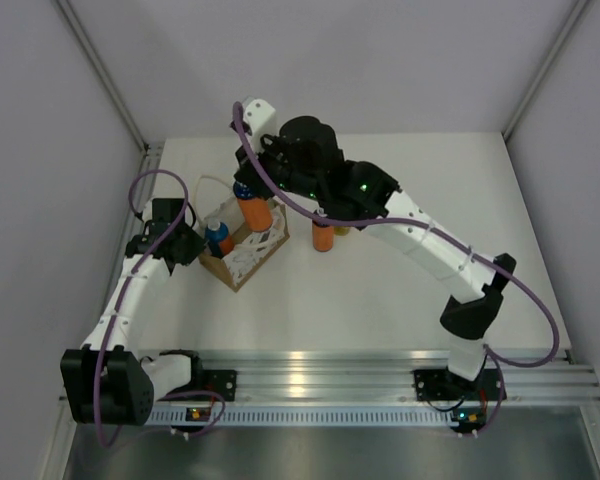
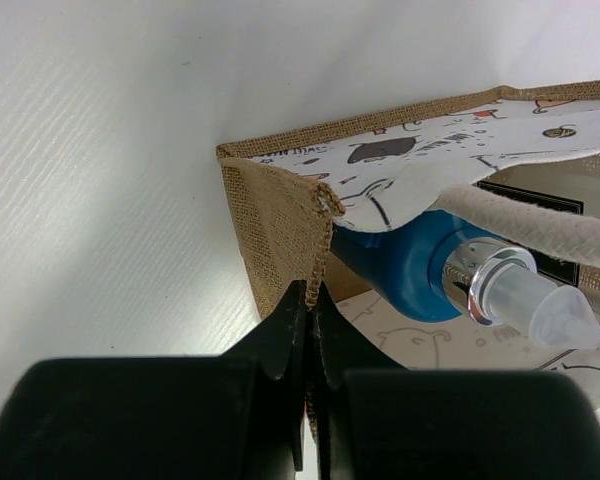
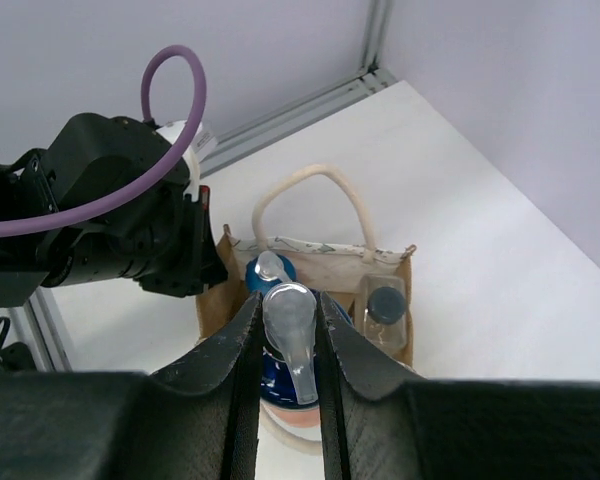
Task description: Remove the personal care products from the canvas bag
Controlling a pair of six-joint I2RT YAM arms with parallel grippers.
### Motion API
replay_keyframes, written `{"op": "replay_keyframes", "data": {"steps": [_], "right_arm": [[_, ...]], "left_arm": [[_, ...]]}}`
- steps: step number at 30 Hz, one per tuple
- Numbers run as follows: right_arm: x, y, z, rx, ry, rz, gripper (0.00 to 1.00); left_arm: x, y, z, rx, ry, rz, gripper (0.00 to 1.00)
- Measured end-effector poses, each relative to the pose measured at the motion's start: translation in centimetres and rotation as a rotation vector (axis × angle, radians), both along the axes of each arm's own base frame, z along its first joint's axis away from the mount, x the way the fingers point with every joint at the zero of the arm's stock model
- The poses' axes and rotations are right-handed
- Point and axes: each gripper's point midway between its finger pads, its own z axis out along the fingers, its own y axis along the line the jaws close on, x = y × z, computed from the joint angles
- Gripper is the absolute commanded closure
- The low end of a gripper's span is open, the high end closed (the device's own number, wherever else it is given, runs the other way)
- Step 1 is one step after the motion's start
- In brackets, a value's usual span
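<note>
Bottle (image 1: 255, 214) clamped in right end effector (image 3: 286, 300), apparently aloft.

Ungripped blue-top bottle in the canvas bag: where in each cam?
Top external: blue-top bottle left of centre, in the bag's left end.
Left wrist: right of centre, under the cord handle.
Right wrist: centre, bag's left part.
Shared landmark: canvas bag.

I'm looking at a white table (image 1: 380, 300), faintly ribbed up close and bright under the lights. An aluminium rail (image 1: 330, 372) runs along its near edge, with glare at its middle. Pale grey walls (image 1: 380, 60) close in three sides. A left strut (image 1: 100, 70) slants down to the far left corner, and a right strut (image 1: 550, 62) to the far right.
</note>
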Motion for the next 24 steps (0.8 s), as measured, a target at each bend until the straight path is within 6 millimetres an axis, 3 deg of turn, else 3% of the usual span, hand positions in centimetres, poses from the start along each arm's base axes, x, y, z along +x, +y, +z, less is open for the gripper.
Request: {"op": "replay_keyframes", "data": {"steps": [7, 14, 18, 24], "right_arm": [[1.0, -4.5, 3.3, 0.038, -0.032, -0.107, 1.00], [4.1, -12.5, 4.3, 0.080, 0.002, -0.282, 1.00], [6.2, -17.3, 3.3, 0.073, 0.022, -0.397, 1.00], [7.2, -22.4, -1.8, 0.015, 0.103, -0.518, 1.00]], "left_arm": [[0.0, 0.0, 0.0, -0.004, 0.000, 0.005, 1.00], [0.0, 0.0, 0.0, -0.007, -0.001, 0.008, 1.00], [0.0, 0.0, 0.0, -0.007, -0.001, 0.009, 1.00], [0.0, 0.0, 0.0, -0.007, 0.000, 0.009, 1.00]]}}
